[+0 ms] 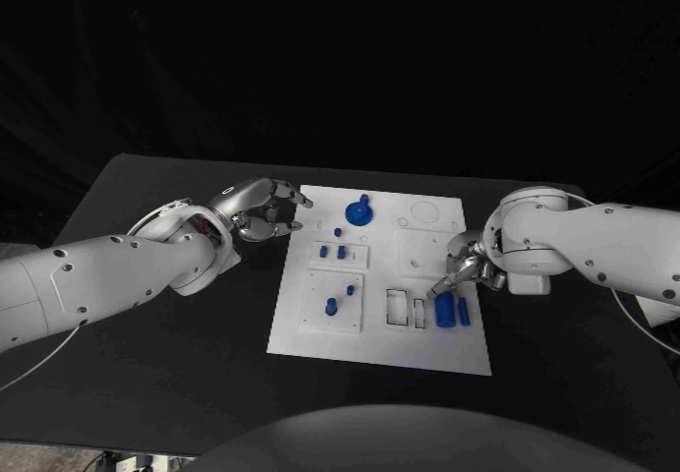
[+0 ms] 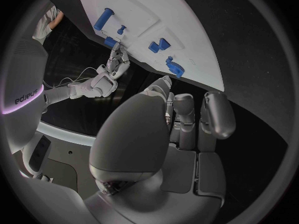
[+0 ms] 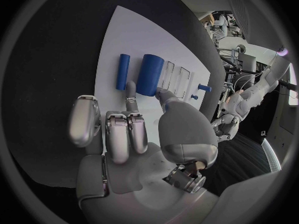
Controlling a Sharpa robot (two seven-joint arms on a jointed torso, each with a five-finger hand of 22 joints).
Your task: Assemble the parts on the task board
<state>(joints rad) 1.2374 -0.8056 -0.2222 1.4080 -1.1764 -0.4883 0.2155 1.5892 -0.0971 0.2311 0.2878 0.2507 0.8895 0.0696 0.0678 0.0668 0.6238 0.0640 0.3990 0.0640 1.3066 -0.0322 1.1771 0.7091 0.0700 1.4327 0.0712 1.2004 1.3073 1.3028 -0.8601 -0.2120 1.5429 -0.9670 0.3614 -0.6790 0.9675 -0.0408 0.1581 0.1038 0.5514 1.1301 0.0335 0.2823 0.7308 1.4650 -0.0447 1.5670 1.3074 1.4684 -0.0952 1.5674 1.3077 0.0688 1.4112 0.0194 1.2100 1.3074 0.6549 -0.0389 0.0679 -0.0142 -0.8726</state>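
Touching blue cylinder, right robot hand, task board

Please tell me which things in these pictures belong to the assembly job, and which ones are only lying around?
Belong to the job:
- board
- large cylinder
- thin cylinder
- round part
- small pegs
- right robot hand, fingers at the large cylinder
- left robot hand, beside the board, holding nothing

Just lying about:
- nothing but the table

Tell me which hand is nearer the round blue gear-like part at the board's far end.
Left. The left hand hovers just off the task board's edge beside the round blue part; the right hand is farther off, fingertips at the thick blue cylinder.
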